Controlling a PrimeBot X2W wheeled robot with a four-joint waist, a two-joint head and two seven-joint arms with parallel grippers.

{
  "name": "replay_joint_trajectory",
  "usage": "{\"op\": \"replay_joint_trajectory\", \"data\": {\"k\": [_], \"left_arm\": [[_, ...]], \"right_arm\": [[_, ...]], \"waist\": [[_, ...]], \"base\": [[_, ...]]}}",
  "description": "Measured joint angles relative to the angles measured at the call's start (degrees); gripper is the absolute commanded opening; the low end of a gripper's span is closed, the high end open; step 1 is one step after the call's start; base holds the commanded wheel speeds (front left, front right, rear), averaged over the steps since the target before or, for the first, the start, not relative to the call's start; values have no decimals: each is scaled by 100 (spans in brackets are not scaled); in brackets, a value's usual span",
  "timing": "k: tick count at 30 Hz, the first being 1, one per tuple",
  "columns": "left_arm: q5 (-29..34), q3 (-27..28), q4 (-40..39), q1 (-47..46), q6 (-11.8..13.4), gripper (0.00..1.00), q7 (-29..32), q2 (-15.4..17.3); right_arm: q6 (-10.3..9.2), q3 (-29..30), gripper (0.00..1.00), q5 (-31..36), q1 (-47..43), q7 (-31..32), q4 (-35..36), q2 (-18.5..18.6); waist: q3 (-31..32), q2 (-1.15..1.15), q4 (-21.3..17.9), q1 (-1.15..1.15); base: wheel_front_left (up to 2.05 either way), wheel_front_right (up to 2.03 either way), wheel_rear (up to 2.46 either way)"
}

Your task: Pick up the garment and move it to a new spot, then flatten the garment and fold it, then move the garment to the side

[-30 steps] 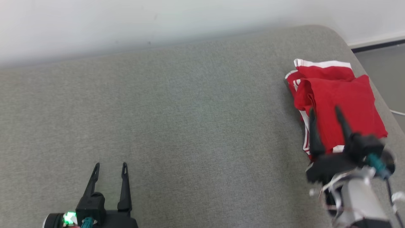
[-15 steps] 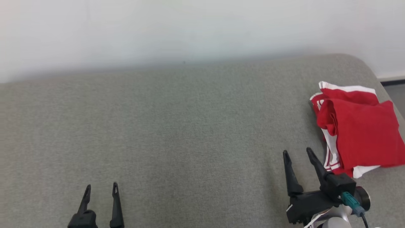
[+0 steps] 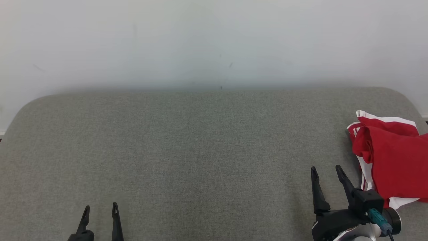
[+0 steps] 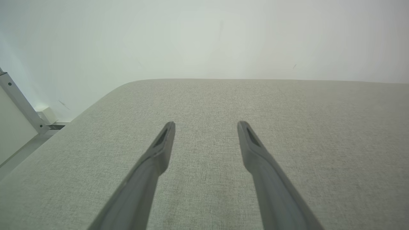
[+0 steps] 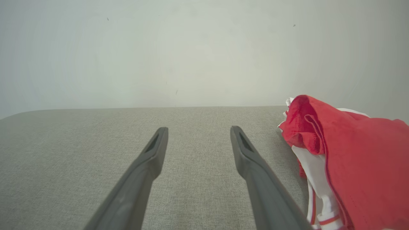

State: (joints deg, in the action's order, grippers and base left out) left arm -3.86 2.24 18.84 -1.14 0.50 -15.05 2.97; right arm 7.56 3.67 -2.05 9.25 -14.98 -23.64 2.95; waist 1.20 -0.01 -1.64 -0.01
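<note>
Garment: red with white stripes [image 3: 394, 160], folded in a loose bundle, lying at the right edge of the table [image 3: 200, 150]; its near fold stands up a little [image 5: 361, 166].
Right pincer: [image 3: 326, 169] fingers spread wide, nothing held; just left of the garment, not touching it [image 5: 198, 129].
Left pincer: [image 3: 100, 209] fingers spread wide, nothing held; over bare table, well apart from the garment [image 4: 206, 124].
Table: grey cloth top, rounded corners, against a white wall [image 3: 214, 40].

One red garment [image 3: 391, 164], one grey padded surface [image 3: 200, 150], two grippers: left gripper [image 3: 100, 205], right gripper [image 3: 326, 167].
</note>
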Motion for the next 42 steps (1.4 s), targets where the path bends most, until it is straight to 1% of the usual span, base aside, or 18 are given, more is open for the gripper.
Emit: {"op": "replay_joint_trajectory", "data": {"k": [3,6,16,17,29,42], "left_arm": [[-20,68,49,18,-55,100,1,-1],[-187,183,73,89,-105,100,0,1],[-258,188,196,202,-126,100,1,-4],[-349,187,192,203,-152,100,1,-5],[-616,56,298,231,-151,100,1,-5],[-676,-31,261,230,-100,100,0,-4]], "right_arm": [[0,9,100,-15,-18,-1,-48,-2],[0,22,100,-19,-94,-1,-110,1],[0,-186,100,-31,-301,-1,-318,-2],[0,-200,100,-32,-318,-1,-318,-2],[0,-336,100,-22,-341,-1,-231,-2],[0,-419,100,2,-330,-1,-229,-2]], "waist": [[86,0,49,0],[158,0,75,0],[284,0,62,0],[282,0,57,0],[194,1,-10,0],[79,1,-56,1]], "base": [[0,0,0],[0,0,0],[0,0,0],[0,0,0],[0,0,0],[0,0,0]]}}
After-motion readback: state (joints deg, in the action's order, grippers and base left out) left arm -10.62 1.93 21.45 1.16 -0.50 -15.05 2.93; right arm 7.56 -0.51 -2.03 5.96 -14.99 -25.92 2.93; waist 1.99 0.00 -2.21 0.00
